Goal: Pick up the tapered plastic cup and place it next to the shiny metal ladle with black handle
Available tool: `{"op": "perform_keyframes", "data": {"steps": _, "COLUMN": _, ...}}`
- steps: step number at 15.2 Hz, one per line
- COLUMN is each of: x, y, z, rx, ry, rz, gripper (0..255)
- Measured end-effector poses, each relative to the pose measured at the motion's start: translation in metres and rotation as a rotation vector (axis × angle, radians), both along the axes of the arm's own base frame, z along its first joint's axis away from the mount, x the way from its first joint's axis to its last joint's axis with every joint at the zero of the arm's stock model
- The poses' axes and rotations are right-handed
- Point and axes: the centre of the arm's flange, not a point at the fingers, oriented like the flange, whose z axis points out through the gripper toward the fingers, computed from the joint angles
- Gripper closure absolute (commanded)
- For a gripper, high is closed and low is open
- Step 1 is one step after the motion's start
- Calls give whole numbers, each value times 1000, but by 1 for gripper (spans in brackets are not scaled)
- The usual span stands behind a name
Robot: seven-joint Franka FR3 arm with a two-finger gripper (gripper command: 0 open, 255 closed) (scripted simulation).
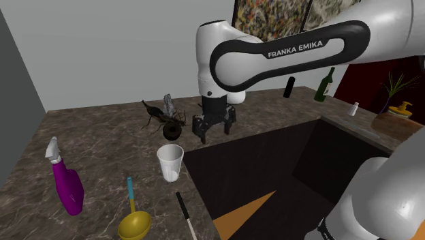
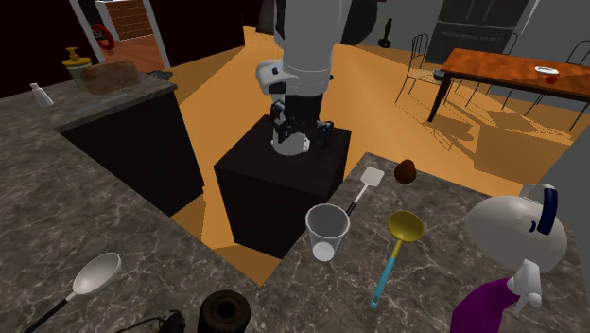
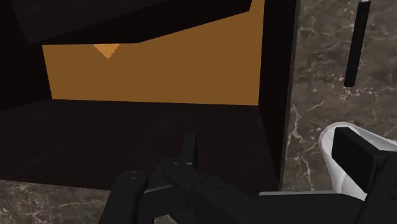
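Note:
The pale see-through tapered cup (image 1: 170,162) (image 2: 326,232) stands upright near the counter's edge. The shiny metal ladle (image 1: 168,106) (image 2: 95,274) with its black handle lies farther along the counter, past a dark round object (image 1: 171,131). My black gripper (image 1: 214,133) (image 2: 301,132) hangs open and empty above the counter's edge, between cup and ladle and over the dark gap. In the wrist view the gripper (image 3: 273,159) has its fingers apart, and the cup's white rim (image 3: 327,137) shows just beside one finger (image 3: 356,159).
A yellow ladle with a blue handle (image 1: 134,221) (image 2: 402,227), a purple spray bottle (image 1: 68,187) and a black-handled spatula (image 1: 185,215) (image 3: 355,44) lie near the cup. A dark gap (image 1: 272,170) splits the marble counter (image 1: 102,150). Bottles (image 1: 325,85) stand on the far side.

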Motion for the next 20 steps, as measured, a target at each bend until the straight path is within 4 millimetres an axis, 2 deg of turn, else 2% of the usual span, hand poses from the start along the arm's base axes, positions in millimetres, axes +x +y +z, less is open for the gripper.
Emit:
{"op": "perform_keyframes", "data": {"steps": 15, "x": 113, "y": 150, "z": -74, "rx": -17, "ry": -19, "rz": -12, "gripper": 0}}
{"op": "perform_keyframes", "data": {"steps": 20, "x": 120, "y": 155, "z": -100, "rx": -19, "ry": -20, "rz": -14, "gripper": 0}}
